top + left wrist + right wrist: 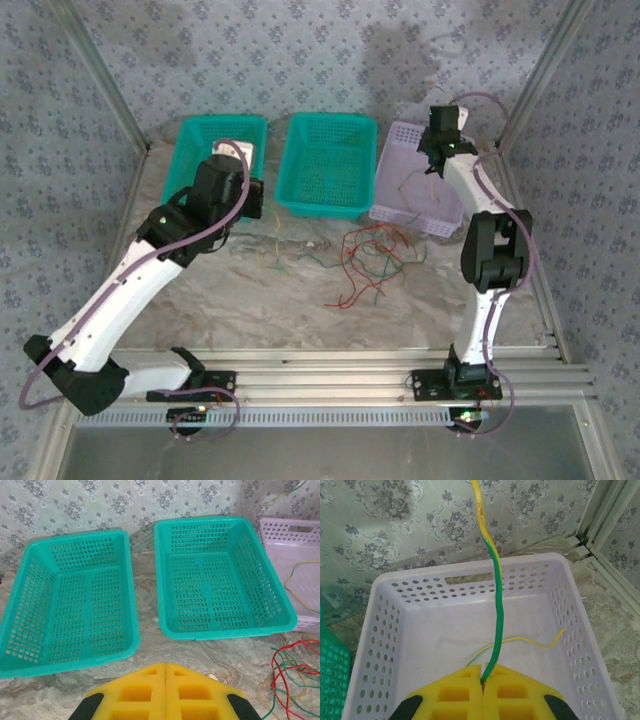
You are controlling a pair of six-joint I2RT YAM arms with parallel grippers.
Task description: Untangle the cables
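Right gripper point(483, 674) pinches a green-yellow cable point(496, 595) over the lilac basket point(380, 595), clear of its rims; left gripper point(165, 669), closed on nothing, faces the teal baskets point(131, 580).

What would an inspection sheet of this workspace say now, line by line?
Surface: marbled table top, flat.
Job's things: tangle of wires, red, green and yellow, on the table in front of the baskets; one yellow wire lies in the pale basket. The left green basket and middle green basket look empty.
Clutter: nothing seen.
End effectors: left end effector shut, holding nothing, facing the green baskets; right end effector shut on a green-and-yellow wire over the pale basket.
Cables: a purple cord runs along each arm.
Surroundings: patterned walls, metal frame.
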